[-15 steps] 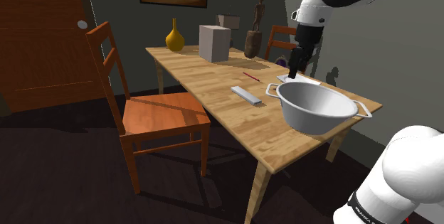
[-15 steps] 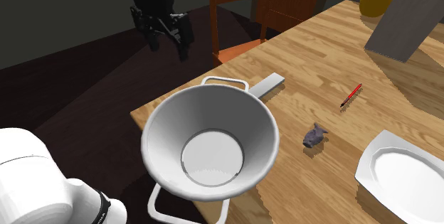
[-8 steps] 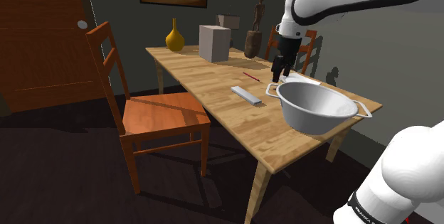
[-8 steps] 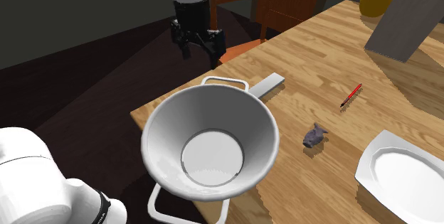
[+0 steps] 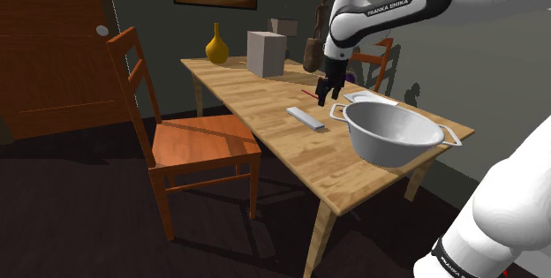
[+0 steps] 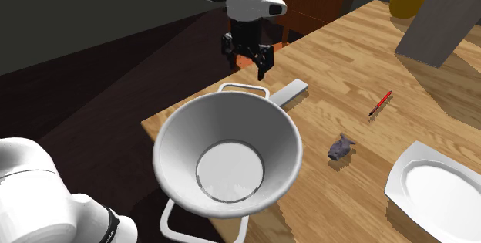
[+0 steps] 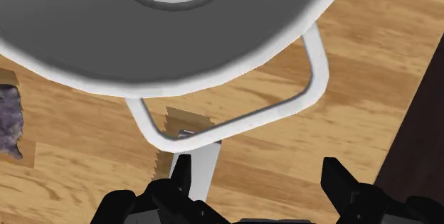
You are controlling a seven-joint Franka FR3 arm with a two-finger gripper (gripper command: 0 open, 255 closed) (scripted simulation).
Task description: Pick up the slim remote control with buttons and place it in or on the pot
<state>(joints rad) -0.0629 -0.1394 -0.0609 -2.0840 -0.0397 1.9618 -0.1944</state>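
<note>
Jaws open and empty, I've got the gripper (image 5: pixel 325 89) hovering over one end of the remote (image 5: pixel 306 118), right beside a handle of the pot (image 5: pixel 388 148).

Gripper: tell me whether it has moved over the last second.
Yes: the gripper has swung to the shoulder view's left, from behind the pot toward the remote control.

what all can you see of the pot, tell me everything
The pot is plain whitish grey, wide at the rim and tapering to a flat round bottom, with two thin loop handles on opposite sides. It stands upright and empty near a corner of the wooden table. The slim grey remote lies on the table just beyond one handle; whether they touch I cannot tell.
</note>
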